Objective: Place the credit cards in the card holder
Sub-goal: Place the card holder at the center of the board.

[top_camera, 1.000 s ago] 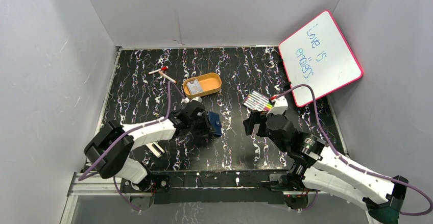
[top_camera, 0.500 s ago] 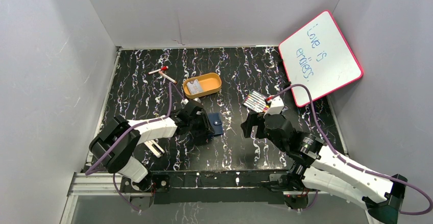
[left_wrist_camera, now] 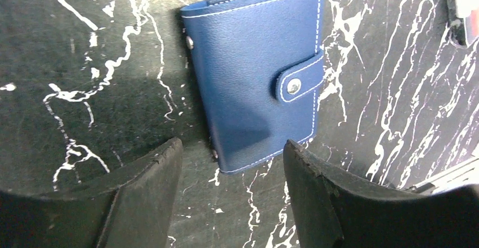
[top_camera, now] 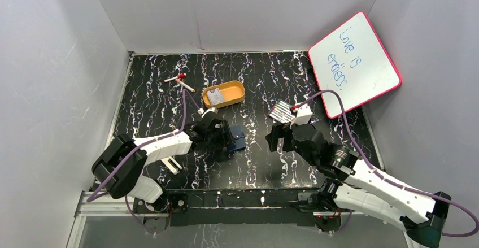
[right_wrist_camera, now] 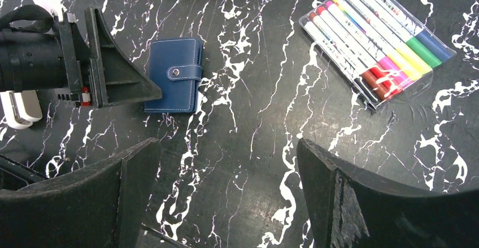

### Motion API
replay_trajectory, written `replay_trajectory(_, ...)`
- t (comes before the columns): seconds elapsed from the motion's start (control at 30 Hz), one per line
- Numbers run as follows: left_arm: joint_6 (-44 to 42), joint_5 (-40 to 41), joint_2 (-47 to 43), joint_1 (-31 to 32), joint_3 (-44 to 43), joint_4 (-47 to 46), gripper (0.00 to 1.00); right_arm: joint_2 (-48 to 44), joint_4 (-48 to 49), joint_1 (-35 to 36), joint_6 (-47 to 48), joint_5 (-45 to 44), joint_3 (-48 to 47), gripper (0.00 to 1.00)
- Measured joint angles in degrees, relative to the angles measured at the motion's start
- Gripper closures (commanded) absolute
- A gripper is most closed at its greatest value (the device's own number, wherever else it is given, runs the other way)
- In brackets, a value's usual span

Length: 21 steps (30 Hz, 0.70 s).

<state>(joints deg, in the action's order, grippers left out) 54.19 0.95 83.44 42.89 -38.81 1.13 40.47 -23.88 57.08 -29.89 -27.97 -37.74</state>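
My left end effector [left_wrist_camera: 231, 149] has just let go of the card holder [left_wrist_camera: 254, 73]; a second ago its jaws were nearly closed on it, now they stand apart and touch nothing; the card holder lies flat on the counter [left_wrist_camera: 85, 61] just ahead of them, folded, its snap tab fastened; my right end effector [right_wrist_camera: 226, 146] stays wide open and empty nearby; the credit cards [top_camera: 215, 96] lie in the orange tray [top_camera: 233, 92], well apart; I judge the holder must be unsnapped first.
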Motion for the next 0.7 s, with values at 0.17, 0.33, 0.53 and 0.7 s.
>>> replay_trajectory(0.17, -0.31, 1.6, -0.85, 0.0, 0.39, 0.83, 0.36, -0.46, -0.07, 0.0, 0.33, -0.02, -0.22, 0.01)
replay_trajectory(0.33, -0.37, 1.62, -0.85, 0.0, 0.39, 0.76, 0.37, -1.62, -0.09, 0.0, 0.33, 0.07, -0.22, 0.02)
replay_trajectory(0.53, -1.79, 0.7, -0.48, -0.02, 0.39, 0.07, 0.38, -2.03, -0.17, 0.0, 0.31, 0.33, -0.22, 0.02)
replay_trajectory(0.7, -3.54, -0.35, 0.44, -0.04, -0.22, -0.98, 0.33, -2.73, -0.33, 0.0, 0.13, 0.74, -0.2, 0.02)
